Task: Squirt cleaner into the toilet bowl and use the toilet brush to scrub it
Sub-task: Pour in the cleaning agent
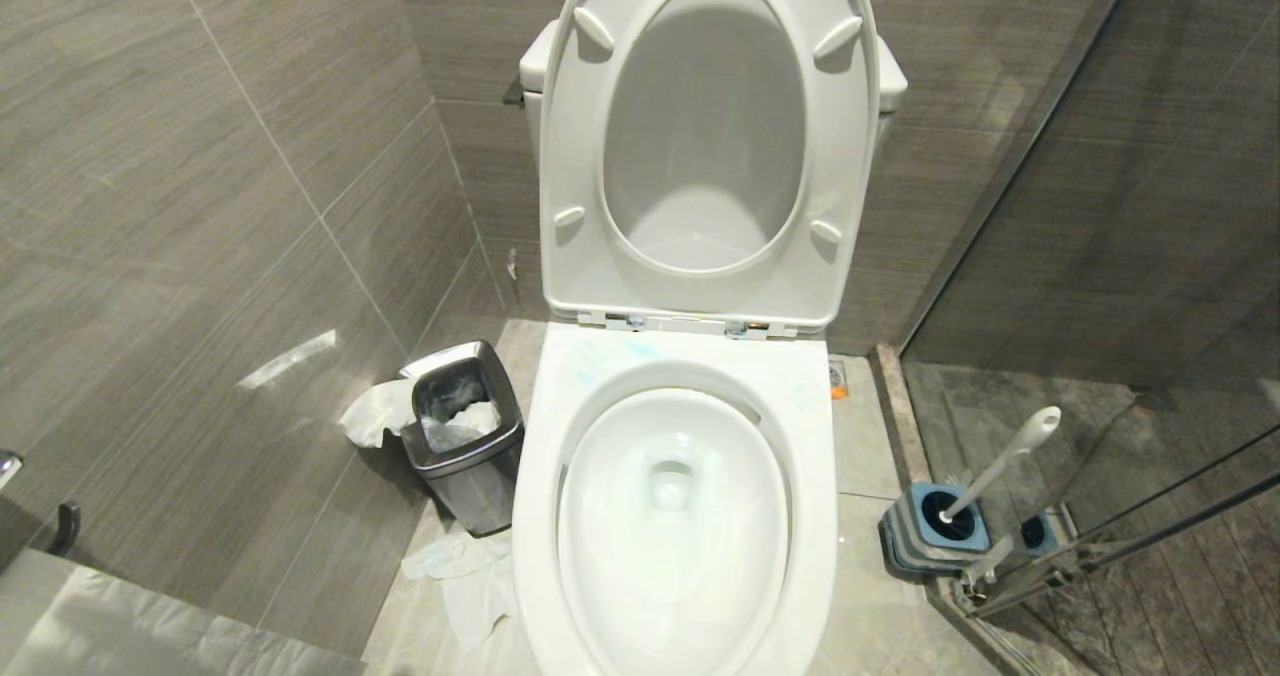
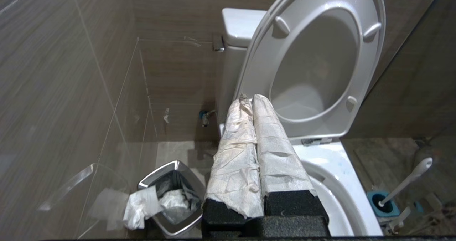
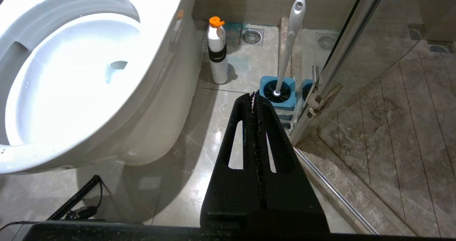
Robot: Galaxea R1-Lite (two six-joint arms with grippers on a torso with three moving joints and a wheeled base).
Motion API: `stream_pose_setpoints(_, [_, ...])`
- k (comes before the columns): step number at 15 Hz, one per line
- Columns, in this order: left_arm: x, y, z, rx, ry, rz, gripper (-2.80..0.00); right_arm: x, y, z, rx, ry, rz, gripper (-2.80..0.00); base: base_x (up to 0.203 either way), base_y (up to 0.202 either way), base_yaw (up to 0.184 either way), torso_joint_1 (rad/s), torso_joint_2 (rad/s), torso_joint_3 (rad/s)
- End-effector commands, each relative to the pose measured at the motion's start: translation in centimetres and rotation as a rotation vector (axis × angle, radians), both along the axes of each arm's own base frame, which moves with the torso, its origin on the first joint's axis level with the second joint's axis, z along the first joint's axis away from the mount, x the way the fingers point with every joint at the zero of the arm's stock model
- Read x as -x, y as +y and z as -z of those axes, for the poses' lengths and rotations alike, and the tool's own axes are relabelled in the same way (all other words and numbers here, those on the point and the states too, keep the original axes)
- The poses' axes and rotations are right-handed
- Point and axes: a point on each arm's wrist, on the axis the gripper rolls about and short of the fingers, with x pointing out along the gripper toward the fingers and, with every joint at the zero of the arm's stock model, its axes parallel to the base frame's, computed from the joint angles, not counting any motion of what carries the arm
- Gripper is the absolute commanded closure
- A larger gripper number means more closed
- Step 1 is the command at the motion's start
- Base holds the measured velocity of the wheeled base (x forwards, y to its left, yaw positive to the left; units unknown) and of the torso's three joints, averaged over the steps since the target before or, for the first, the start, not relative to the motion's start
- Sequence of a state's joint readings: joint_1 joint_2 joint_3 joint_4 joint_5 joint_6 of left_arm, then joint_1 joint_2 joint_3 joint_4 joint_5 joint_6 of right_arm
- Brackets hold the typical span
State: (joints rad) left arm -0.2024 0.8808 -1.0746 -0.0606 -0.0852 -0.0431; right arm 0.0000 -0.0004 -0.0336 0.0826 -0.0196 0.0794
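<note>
The left end effector (image 2: pixel 252 98) has its two cloth-wrapped fingers (image 2: pixel 237 152) pressed flat together with nothing between them; it hangs in the air at the toilet's left side, tips aimed toward the raised seat and lid (image 2: pixel 320 59) and the cistern behind. Below it on the floor stands a small steel bin (image 2: pixel 167 173) with crumpled paper spilling over its rim, close against the tiled side wall (image 2: pixel 53 91), so the gap between wall and toilet is narrow and partly taken. The right end effector (image 3: pixel 255 95) is likewise closed, its black fingers meeting along their toothed edges and holding nothing; it hangs low over the floor on the toilet's right. Just beyond its tips the toilet brush (image 3: pixel 290 37) stands in its blue holder (image 3: pixel 278 91), the handle leaning upward, right beside the frame of a glass shower door (image 3: pixel 342 48) that bounds this side. The cleaner (image 3: pixel 218 52), capped in orange, stands upright on the floor close by the pedestal, between the toilet and the brush holder, near a floor drain (image 3: pixel 251 37). The toilet bowl (image 1: pixel 675 516) lies open with water at the bottom, its rim unobstructed all round; faint bluish smears mark the flat ledge behind the rim, near the hinges. More paper lies on the floor in front of the bin in the head view.
</note>
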Motion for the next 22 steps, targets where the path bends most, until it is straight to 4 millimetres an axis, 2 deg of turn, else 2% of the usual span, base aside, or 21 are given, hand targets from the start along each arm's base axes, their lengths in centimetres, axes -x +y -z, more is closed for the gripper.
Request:
stream_pose_setpoints(1, [3.8, 0.9, 2.3, -0.005, -0.042, -0.035, 0.0, 0.0, 0.0, 0.0, 0.0, -0.001, 0.0, 0.0, 0.0, 0.0, 0.0, 0.0, 0.0, 0.0])
stream_pose_setpoints(5, [7.4, 1.3, 6.5, -0.033, -0.064, -0.094, 0.0, 0.0, 0.0, 0.0, 0.0, 0.001, 0.0, 0.0, 0.0, 0.0, 0.0, 0.0, 0.0, 0.0])
stream_pose_setpoints(10, [10.3, 1.3, 9.6, -0.034, -0.113, -0.129, 0.0, 0.0, 0.0, 0.0, -0.001, -0.001, 0.0, 0.0, 0.0, 0.0, 0.0, 0.0, 0.0, 0.0])
stream_pose_setpoints(13, [11.7, 1.2, 12.7, -0.033, -0.119, -0.144, 0.0, 0.0, 0.0, 0.0, -0.001, 0.001, 0.0, 0.0, 0.0, 0.0, 0.0, 0.0, 0.0, 0.0])
stream_pose_setpoints(16, [12.0, 1.2, 15.9, -0.036, -0.089, -0.157, 0.0, 0.0, 0.0, 0.0, -0.002, 0.001, 0.0, 0.0, 0.0, 0.0, 0.0, 0.0, 0.0, 0.0])
stream_pose_setpoints(19, [11.7, 1.2, 17.4, -0.04, -0.064, -0.156, 0.0, 0.0, 0.0, 0.0, -0.001, 0.001, 0.0, 0.0, 0.0, 0.0, 0.0, 0.0, 0.0, 0.0])
stream_pose_setpoints(22, [11.8, 1.2, 19.8, -0.07, -0.068, -0.169, 0.0, 0.0, 0.0, 0.0, 0.0, 0.001, 0.0, 0.0, 0.0, 0.0, 0.0, 0.0, 0.0, 0.0])
